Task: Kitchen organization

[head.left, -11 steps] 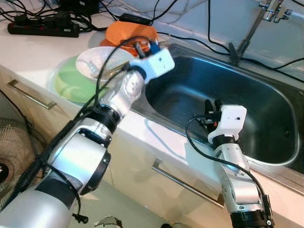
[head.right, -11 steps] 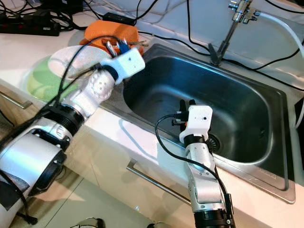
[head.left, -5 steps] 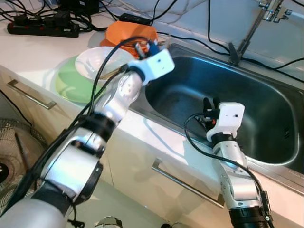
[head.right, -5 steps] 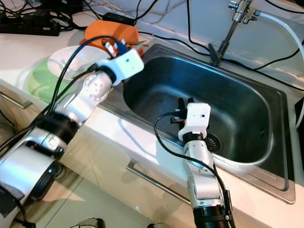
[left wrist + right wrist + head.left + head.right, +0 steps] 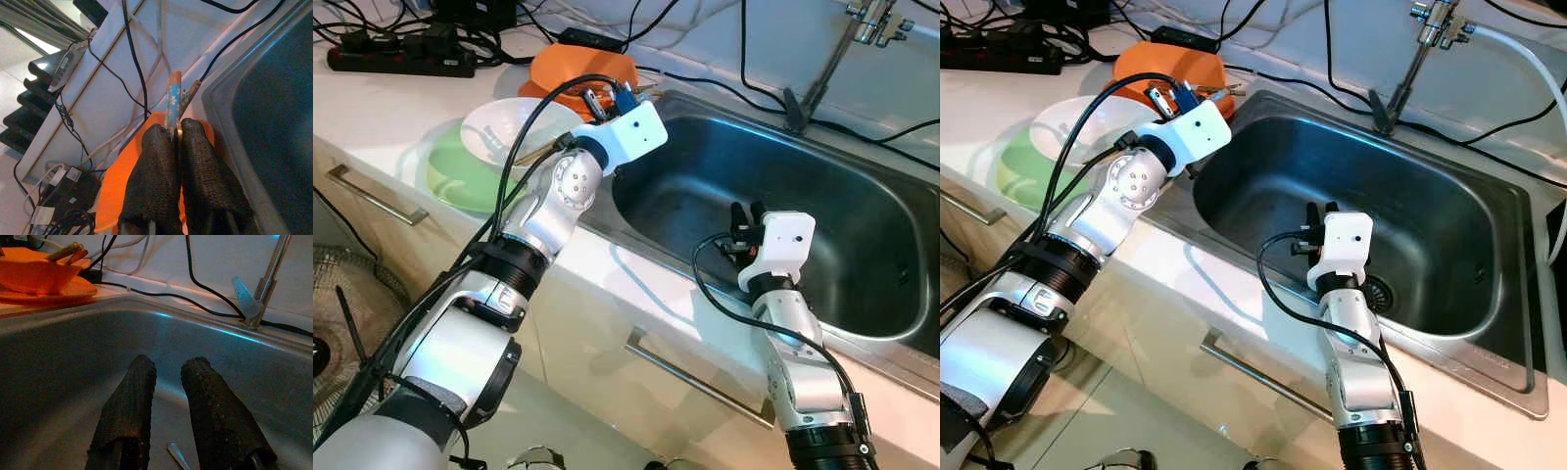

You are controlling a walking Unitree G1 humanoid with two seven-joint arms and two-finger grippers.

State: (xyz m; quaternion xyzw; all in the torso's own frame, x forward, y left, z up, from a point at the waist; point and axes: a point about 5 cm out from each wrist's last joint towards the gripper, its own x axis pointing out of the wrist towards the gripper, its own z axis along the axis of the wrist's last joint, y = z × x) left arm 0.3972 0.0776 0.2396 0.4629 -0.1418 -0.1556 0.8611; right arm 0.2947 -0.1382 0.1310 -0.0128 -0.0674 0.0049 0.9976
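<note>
While the right arm rises from the near edge of the worktop [image 5: 636, 279], the right tool [image 5: 166, 411] hangs just inside the near rim of the steel sink [image 5: 862, 211], its two black fingers [image 5: 128, 406] a little apart and holding nothing. On the basin floor beneath them lies a small pale utensil tip [image 5: 177, 456], too dim to name more closely. Cabinet handles [image 5: 700, 382] run along the cupboard front below the worktop.

Left of the sink, the left arm reaches across the worktop, and the left tool [image 5: 176, 134] sits over the sink's far-left corner. Its fingers [image 5: 155, 176] are pressed together on a bundle of thin sticks, among them a blue patterned chopstick [image 5: 171, 105] and brownish ones beside it, which stand out past the fingertips.

Just beyond that tool, an orange bowl [image 5: 578, 69] rests on the worktop. To its near left a white bowl [image 5: 504, 127] sits on a green plate [image 5: 450, 176].

At the far side, a tap [image 5: 1410, 69] stands behind the sink, black cables [image 5: 744, 59] trail across the worktop, and a power strip [image 5: 401, 59] lies at the far left.
</note>
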